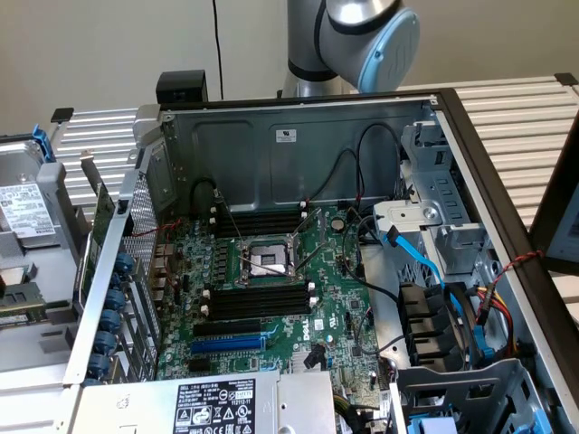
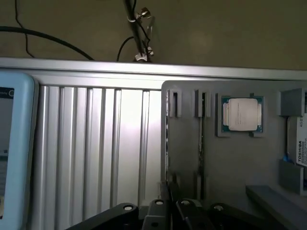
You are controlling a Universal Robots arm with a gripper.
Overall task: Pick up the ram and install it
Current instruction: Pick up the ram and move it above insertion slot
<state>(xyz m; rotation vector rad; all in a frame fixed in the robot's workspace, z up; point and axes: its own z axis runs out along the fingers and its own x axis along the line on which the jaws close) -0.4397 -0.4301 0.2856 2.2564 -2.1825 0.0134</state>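
Exterior view: the arm (image 1: 362,41) stands at the top centre of the frame, behind the open computer case (image 1: 298,136). Inside the case, long black memory slots (image 1: 258,298) flank the processor socket (image 1: 267,260) on the green motherboard (image 1: 335,307).

In the wrist view the gripper (image 2: 169,196) hangs over the edge of a gray tray (image 2: 240,163), its jaws drawn narrow, nearly together. I cannot tell whether they pinch anything. What appears to be the ram (image 2: 201,143), a thin strip seen edge-on, stands in a tray groove just beside a processor chip (image 2: 242,114).
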